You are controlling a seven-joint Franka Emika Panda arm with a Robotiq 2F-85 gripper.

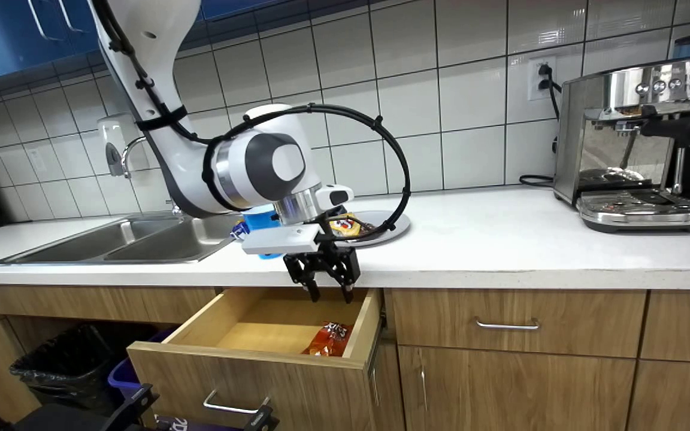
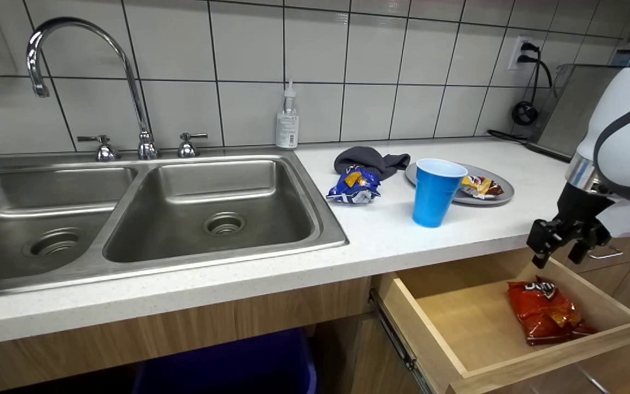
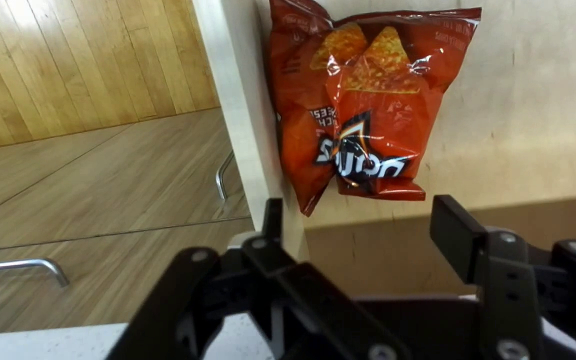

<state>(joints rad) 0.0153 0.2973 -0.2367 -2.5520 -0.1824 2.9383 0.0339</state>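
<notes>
My gripper (image 1: 332,296) is open above the pulled-out wooden drawer (image 1: 249,354), its fingers pointing down with nothing between them. A red chip bag (image 2: 546,313) lies in that drawer, by the side wall nearest the coffee machine. In the wrist view the chip bag (image 3: 373,110) shows whole, just beyond the fingertips and apart from them. One black finger (image 3: 274,220) overlaps the drawer's side wall (image 3: 240,115) in that view; whether they touch cannot be told. The opposite finger (image 3: 455,235) stands over the drawer's inside.
On the white counter (image 2: 326,241) stand a blue cup (image 2: 436,197) and a grey plate (image 2: 503,198) bearing a yellow-and-brown packet (image 2: 479,187). A blue chip bag (image 2: 354,189) and dark cloth (image 2: 367,158) lie beside the sink (image 2: 320,219). A coffee machine (image 1: 572,137) stands farther along.
</notes>
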